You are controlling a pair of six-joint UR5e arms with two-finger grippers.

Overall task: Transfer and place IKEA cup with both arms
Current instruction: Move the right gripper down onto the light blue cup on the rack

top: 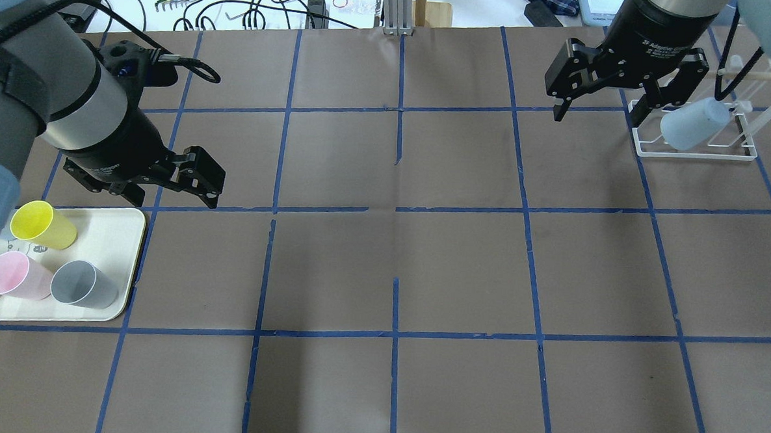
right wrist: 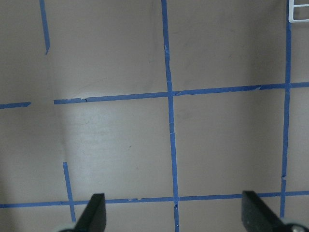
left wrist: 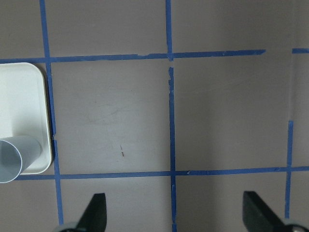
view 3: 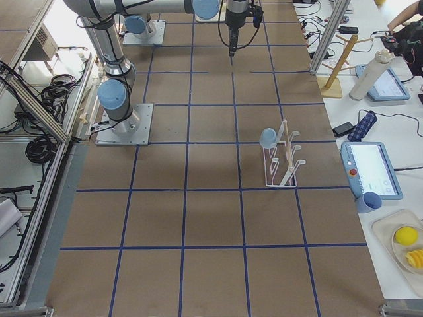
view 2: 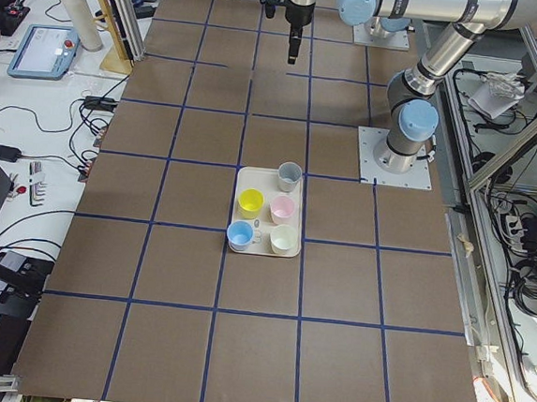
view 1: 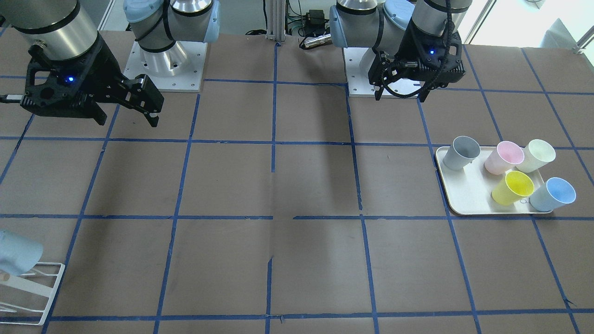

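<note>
Left gripper [view 1: 400, 96] and right gripper [view 1: 127, 120] hang spread wide, empty (IKEA cup [view 1: 553, 194], 5 of 6 on tray [view 1: 466, 195]).

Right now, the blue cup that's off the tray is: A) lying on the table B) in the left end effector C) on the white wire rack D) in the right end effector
C: the blue cup sits tilted on the white rack.
</note>
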